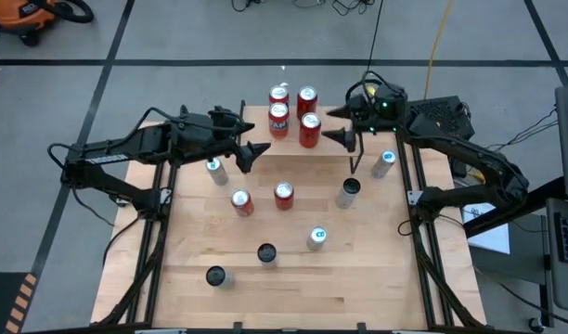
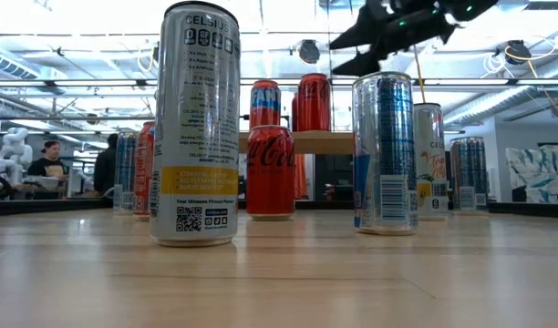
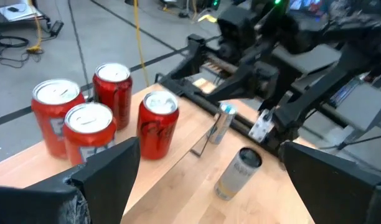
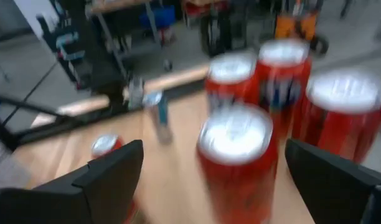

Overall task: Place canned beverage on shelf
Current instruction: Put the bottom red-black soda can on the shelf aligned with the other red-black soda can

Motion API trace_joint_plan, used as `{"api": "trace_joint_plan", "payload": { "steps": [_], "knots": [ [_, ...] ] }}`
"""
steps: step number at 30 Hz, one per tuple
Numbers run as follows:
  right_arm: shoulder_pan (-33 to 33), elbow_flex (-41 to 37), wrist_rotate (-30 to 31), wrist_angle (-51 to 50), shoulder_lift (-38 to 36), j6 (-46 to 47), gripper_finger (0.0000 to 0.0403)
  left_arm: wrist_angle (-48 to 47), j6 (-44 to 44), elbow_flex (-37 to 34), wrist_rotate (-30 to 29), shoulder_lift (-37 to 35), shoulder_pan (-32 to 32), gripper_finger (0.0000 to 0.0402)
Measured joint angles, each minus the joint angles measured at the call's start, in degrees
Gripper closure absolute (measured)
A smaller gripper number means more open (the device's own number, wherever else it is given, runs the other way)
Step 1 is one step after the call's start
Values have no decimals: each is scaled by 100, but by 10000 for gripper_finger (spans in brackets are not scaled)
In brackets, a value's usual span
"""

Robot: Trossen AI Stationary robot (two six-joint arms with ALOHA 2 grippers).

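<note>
We list four red cans point(image 1: 294, 113) on the shelf point(image 1: 323, 135) at the table's point(image 1: 358, 278) far edge, right gripper point(image 1: 344, 125) wide open and empty just beside them, left gripper point(image 1: 250, 154) likewise nearby; a careless retreat could topple the nearest can.

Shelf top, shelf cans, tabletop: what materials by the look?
Shelf: top looks like light, matte wood, pale tan edge in the low view.
Red cans: apparently aluminium, glossy printed red sides, bare silvery lids with pull tabs.
Tabletop: seemingly wood butcher-block, visible strips and grain, soft sheen.
</note>
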Motion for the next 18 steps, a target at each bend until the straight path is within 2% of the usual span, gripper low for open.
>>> {"api": "trace_joint_plan", "payload": {
  "steps": [5, 9, 14, 18],
  "knots": [
    [135, -8, 39, -1522, -202, -12, 51, -337, -140, 0, -250, 30, -210, 7],
    [356, -9, 389, -1925, -130, 461, 82, -386, -144, -4, -285, 56, -337, 7],
    [685, -14, 565, -1771, 94, 700, 160, -388, -150, -4, -426, 98, -491, 7],
    [958, -15, 1146, -1611, 353, 747, 239, -375, -150, -4, -651, 87, -576, 7]
  ]
}}
